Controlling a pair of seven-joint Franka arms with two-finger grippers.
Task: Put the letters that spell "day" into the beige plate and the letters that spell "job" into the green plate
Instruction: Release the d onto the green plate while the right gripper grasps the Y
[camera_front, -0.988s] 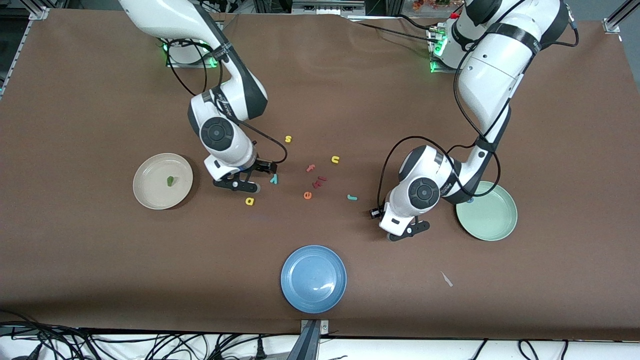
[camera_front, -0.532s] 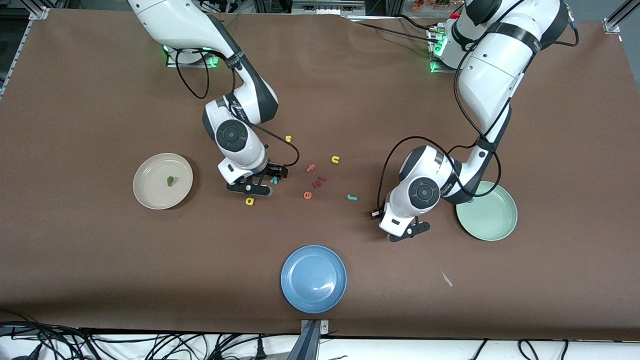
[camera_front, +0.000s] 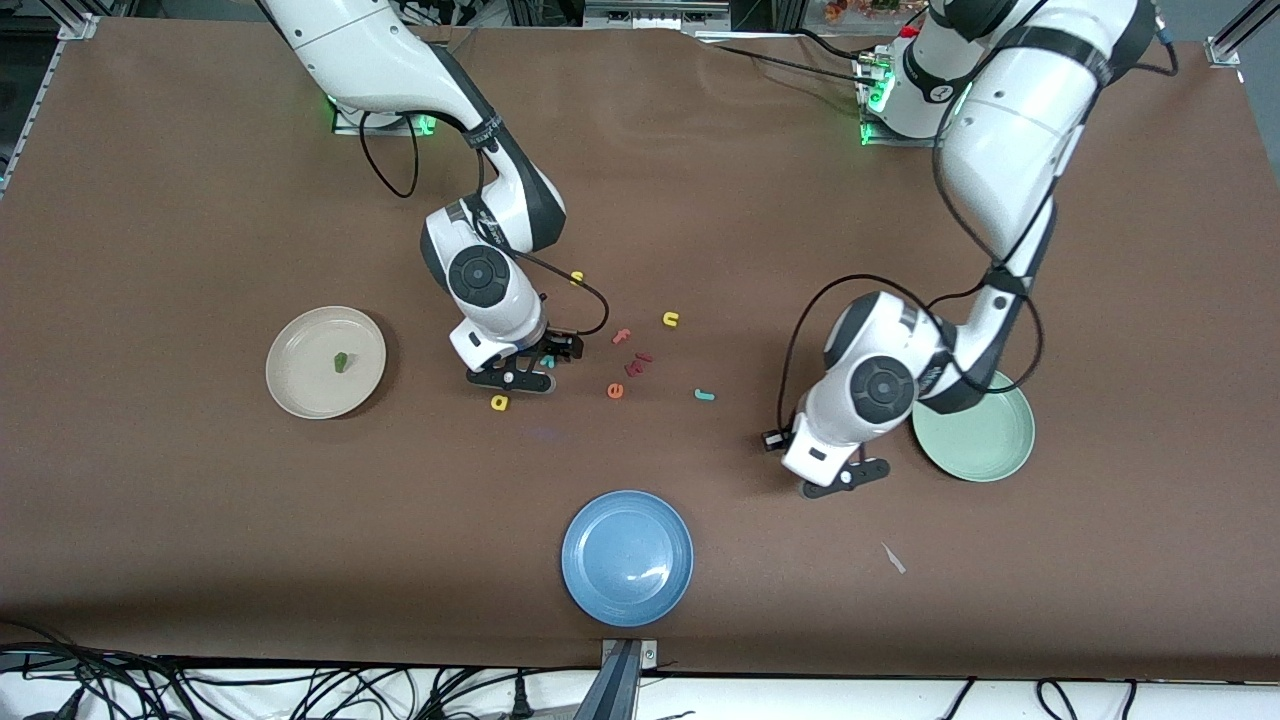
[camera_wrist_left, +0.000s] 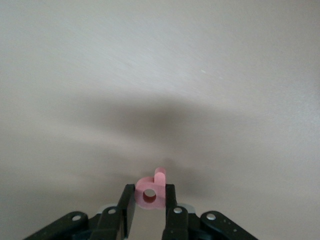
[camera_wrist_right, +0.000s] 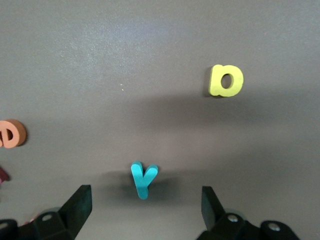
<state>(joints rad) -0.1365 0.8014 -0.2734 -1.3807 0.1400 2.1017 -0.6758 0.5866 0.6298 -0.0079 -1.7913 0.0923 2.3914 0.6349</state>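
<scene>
Since a second ago the right pincer (camera_wrist_right: 142, 212) has slid from beside the beige plate (camera_front: 300, 395) to the teal "y" (camera_wrist_right: 143, 179), jaws wide apart with the letter flat on the bench between them. Light, soft foam — I judge a gentle pinch across its stem best. Left pincer (camera_wrist_left: 150, 212) — clamped on the pink letter (camera_wrist_left: 152, 189) — hangs over bare bench near the green plate (camera_front: 990, 445).

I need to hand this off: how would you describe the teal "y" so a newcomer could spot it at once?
Start at the beige plate toward the right arm's end of the table, then go along to the cluster of small foam letters mid-table. The right gripper hangs open just over the teal "y", which lies flat. It is forked, unlike the hooked teal "j" or the round-bowled yellow letter nearby.
</scene>
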